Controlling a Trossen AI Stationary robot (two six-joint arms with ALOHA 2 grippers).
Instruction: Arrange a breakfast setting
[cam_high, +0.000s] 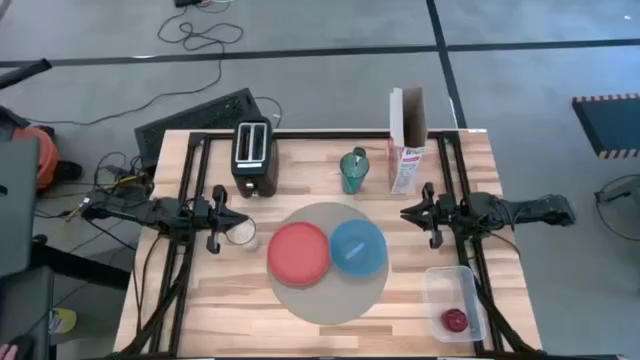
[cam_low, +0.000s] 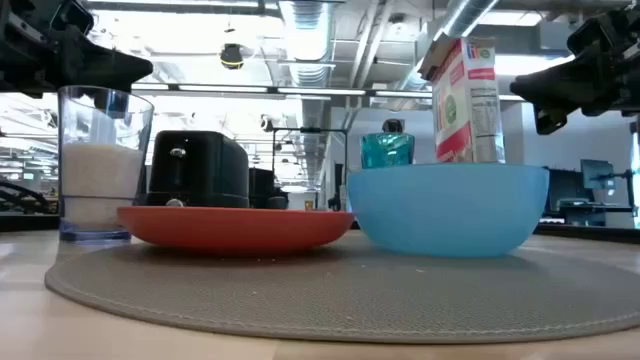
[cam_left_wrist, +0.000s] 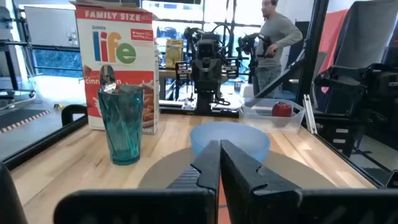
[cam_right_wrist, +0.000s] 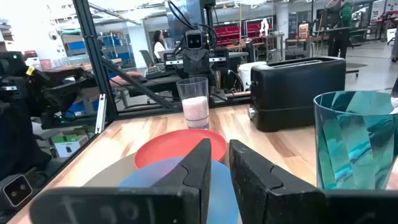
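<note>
A round grey-beige mat (cam_high: 325, 290) lies at the table's middle. On it rest a red-orange plate (cam_high: 298, 252) and, to its right, a blue bowl (cam_high: 358, 247). A small clear glass (cam_high: 240, 233) with white contents stands left of the mat. A teal tumbler (cam_high: 354, 172) stands behind the mat. A small red fruit (cam_high: 455, 320) lies in a clear box at the near right. A spoon stands in the tumbler; toast does not show. My left gripper (cam_high: 243, 218) hovers shut by the glass. My right gripper (cam_high: 404, 212) hovers right of the bowl, its fingers a narrow gap apart (cam_right_wrist: 220, 152).
A black toaster (cam_high: 254, 157) stands at the far left and a red-and-white cereal box (cam_high: 407, 140) at the far right, next to the tumbler. The clear box (cam_high: 445, 285) sits at the near right edge. Bare wood lies in front of the mat. People stand beyond the table.
</note>
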